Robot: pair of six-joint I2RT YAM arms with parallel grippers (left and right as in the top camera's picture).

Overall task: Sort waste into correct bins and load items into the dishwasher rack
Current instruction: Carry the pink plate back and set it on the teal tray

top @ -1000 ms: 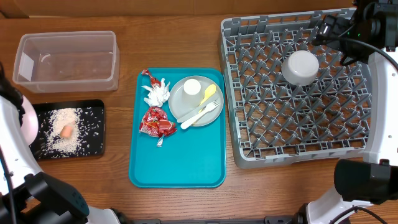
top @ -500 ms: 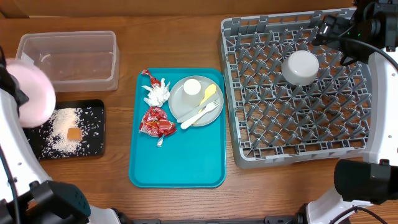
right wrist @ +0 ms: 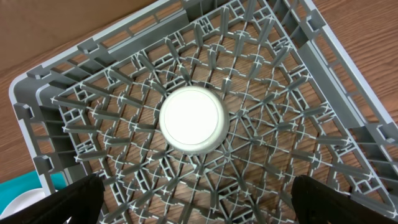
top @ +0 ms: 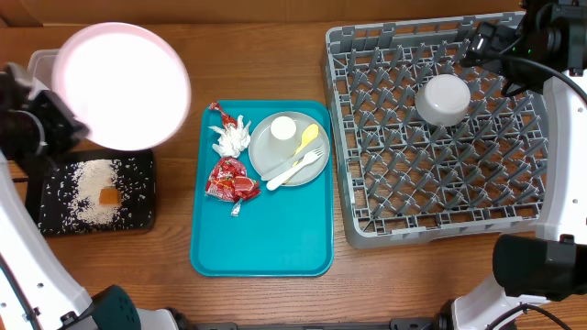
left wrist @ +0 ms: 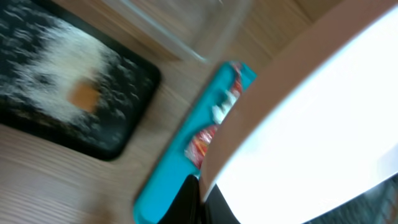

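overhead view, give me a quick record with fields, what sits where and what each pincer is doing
left pincer: shut on the rim of the white plate, held in the air
right pincer: open, empty, above the dishwasher rack
dishwasher rack: white bowl inside
teal tray: grey plate carrying cup, spoon and fork; napkin and red wrapper beside it
black tray: rice and orange cube

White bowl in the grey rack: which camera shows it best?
The right wrist view: the white bowl sits centred, large and sharp. Overhead shows it smaller, within the dishwasher rack. The left wrist view misses it entirely.
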